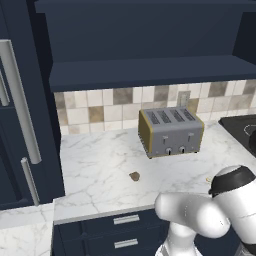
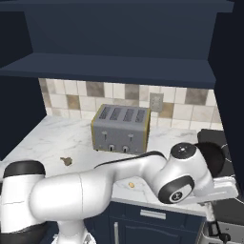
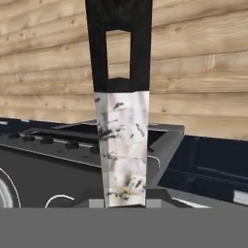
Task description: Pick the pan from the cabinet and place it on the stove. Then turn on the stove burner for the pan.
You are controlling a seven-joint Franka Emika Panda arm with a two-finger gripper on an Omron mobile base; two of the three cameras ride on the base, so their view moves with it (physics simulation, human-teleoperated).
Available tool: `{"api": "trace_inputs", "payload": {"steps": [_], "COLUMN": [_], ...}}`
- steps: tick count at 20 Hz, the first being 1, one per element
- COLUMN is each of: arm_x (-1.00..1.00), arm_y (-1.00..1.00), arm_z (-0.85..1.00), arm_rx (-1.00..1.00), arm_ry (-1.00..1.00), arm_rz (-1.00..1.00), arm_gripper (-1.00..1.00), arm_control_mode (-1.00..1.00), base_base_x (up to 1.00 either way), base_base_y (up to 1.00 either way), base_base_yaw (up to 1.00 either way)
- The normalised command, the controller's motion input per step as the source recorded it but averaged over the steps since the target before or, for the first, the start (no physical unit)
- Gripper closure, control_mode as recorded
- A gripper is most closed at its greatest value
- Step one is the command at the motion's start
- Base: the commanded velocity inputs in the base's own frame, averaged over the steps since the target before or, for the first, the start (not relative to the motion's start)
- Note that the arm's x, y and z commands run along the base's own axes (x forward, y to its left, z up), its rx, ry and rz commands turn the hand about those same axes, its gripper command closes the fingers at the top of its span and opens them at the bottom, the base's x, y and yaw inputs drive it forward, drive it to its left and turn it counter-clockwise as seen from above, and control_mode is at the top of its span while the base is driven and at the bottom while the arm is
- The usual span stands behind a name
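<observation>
A dark navy kitchen with beige tiled backsplash surrounds a white marble counter (image 1: 100, 165); the cabinet (image 1: 145, 70) hangs above it at twelve o'clock, its shelf bare as far as both base views show. At three o'clock the glossy black stove (image 1: 242, 131) with thin white rings meets the counter's end. The silver toaster (image 1: 171, 131) stands mid-counter against the tiles, with a small brown crumb (image 1: 134, 176) lying well in front of it at about seven o'clock from it.

The arm reaches right and low over the stove's near edge. In the right base view a black round shape, likely the pan (image 2: 215, 159), sits behind the wrist at three o'clock over the cooktop. In the hand view its long handle (image 3: 121, 121) rises from six o'clock to twelve, worn pale low down and black with a slot higher up, and the gripper appears clamped on it, judging by how close the handle sits.

Judgement: fetching is done; the pan is at the stove but not yet let go, and the burner knob remains untouched
</observation>
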Motion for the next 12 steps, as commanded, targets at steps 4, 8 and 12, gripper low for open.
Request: {"api": "trace_inputs", "payload": {"steps": [4,8,12], "arm_x": [0.0,0.0,0.0], "arm_y": [-0.01,0.0,-0.01], "arm_z": [-0.2,-0.17,-0.15], "arm_rx": [0.06,0.04,0.05], "arm_ry": [-0.1,-0.07,-0.05], "arm_rz": [-0.18,-0.15,-0.12], "arm_gripper": [1.0,1.0,1.0], "arm_control_mode": [-1.0,-1.0,-1.0], "base_base_x": [0.0,0.0,0.0], "base_base_y": [0.0,0.0,0.0], "base_base_yaw": [0.0,0.0,0.0]}}
